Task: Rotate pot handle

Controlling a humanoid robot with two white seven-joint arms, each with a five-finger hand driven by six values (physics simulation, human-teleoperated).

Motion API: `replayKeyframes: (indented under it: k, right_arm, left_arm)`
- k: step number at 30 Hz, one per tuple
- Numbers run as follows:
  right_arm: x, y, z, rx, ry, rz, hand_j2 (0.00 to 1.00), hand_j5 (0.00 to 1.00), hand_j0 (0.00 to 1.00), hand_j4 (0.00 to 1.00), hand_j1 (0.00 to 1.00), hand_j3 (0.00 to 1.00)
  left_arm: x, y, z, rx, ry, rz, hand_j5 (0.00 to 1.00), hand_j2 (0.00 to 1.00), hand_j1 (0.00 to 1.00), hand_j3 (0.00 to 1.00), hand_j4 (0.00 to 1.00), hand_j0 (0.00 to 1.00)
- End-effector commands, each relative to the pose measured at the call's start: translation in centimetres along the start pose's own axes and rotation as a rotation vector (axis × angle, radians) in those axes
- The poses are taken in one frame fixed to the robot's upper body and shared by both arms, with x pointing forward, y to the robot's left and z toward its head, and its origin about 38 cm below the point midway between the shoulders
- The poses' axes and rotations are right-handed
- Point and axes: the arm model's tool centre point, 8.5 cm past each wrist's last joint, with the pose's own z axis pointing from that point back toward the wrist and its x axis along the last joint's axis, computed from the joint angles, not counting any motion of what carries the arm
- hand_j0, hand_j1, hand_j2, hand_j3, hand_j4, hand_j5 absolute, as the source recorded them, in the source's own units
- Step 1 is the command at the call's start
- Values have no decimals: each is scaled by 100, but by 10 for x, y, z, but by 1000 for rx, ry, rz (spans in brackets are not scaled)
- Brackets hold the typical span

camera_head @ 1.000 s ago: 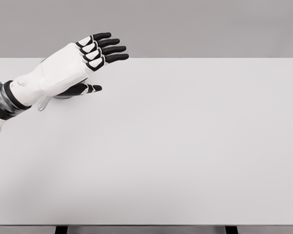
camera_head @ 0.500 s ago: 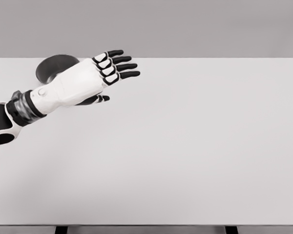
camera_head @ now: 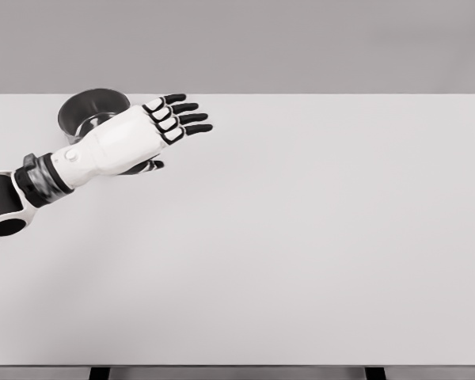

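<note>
Since the frame half a second earlier, your left hand (camera_head: pixel 138 136) had pulled back slightly toward the near left, and more of the pot (camera_head: pixel 93 112) showed behind it; a full second earlier the pot was mostly hidden.

Pot: far-left corner region of the white table (camera_head: pixel 301 237), upright, open mouth up, steel-grey. Its near right side was covered by the hand and wrist, so you could not tell whether they touched.

Handle: not visible. You could not tell its long axis or heading; likely hidden under the palm, but that is a guess.

Key relation: the pot lay behind and to the left of the fingers (camera_head: pixel 186 118), which pointed right and away, past the pot rather than at it. The fingers were extended and loosely spread, thumb tucked below, holding nothing.

Nearer arm: the left, clearly. The right arm was out of view.

Count: one pot, one hand, one table.

Judgement: the rotation was not yet begun.
</note>
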Motion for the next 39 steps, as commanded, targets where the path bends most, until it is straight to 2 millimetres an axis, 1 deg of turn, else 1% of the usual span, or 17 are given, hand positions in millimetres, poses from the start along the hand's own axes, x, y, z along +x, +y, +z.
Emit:
replayKeyframes:
  k: [1, 4, 7, 8, 9, 12, 17, 22, 24, 27, 30, 31, 34, 37, 39]
  right_arm:
    - [0, 0, 0, 0, 0, -1, 100, 100, 100, 100, 100, 100]
    - [0, 0, 0, -1, 0, -2, 100, 100, 100, 100, 100, 100]
    - [0, 0, 0, 0, 0, -1, 100, 100, 100, 100, 100, 100]
    - [0, 0, 0, 0, 0, -1, 100, 100, 100, 100, 100, 100]
    - [0, 0, 0, -1, 0, -2, 100, 100, 100, 100, 100, 100]
    - [0, 0, 0, -1, 0, -2, 100, 100, 100, 100, 100, 100]
    - [0, 0, 0, -1, 0, -2, 100, 100, 100, 100, 100, 100]
    - [0, 0, 0, 0, 0, -1, 100, 100, 100, 100, 100, 100]
    - [0, 0, 0, 0, 0, -1, 100, 100, 100, 100, 100, 100]
    - [0, 0, 0, 0, 0, -1, 100, 100, 100, 100, 100, 100]
    - [0, 0, 0, -1, 0, -2, 100, 100, 100, 100, 100, 100]
    - [0, 0, 0, -1, 0, -2, 100, 100, 100, 100, 100, 100]
    - [0, 0, 0, -1, 0, -2, 100, 100, 100, 100, 100, 100]
    - [0, 0, 0, -1, 0, -2, 100, 100, 100, 100, 100, 100]
    - [0, 0, 0, 0, 0, -1, 100, 100, 100, 100, 100, 100]
  left_arm:
    - [-4, -4, 2, -5, 15, 13, 100, 100, 100, 100, 100, 100]
    - [-11, -13, 6, -24, 41, 26, 100, 100, 100, 100, 100, 100]
    - [-13, -30, 5, -61, 61, 21, 100, 100, 100, 100, 100, 100]
    - [-12, -37, 9, -72, 71, 36, 100, 100, 100, 100, 100, 100]
    - [-12, -39, 9, -73, 74, 39, 100, 100, 100, 100, 100, 100]
    - [-23, -51, 19, -105, 119, 59, 100, 100, 100, 100, 100, 100]
    - [-29, -49, 25, -108, 134, 53, 100, 100, 100, 100, 100, 100]
    - [-43, -40, 33, -90, 180, 37, 100, 100, 100, 100, 100, 100]
    - [-46, -42, 35, -97, 193, 40, 100, 100, 100, 100, 100, 100]
    - [-45, -44, 34, -94, 192, 45, 100, 100, 100, 100, 100, 100]
    - [-53, -54, 42, -119, 228, 64, 100, 100, 100, 100, 100, 100]
    - [-57, -54, 45, -121, 243, 65, 100, 100, 100, 100, 100, 100]
    - [-60, -54, 46, -120, 249, 63, 100, 100, 100, 100, 100, 100]
    - [-71, -55, 54, -131, 289, 65, 100, 100, 100, 100, 100, 100]
    - [-72, -56, 56, -133, 294, 66, 100, 100, 100, 100, 100, 100]
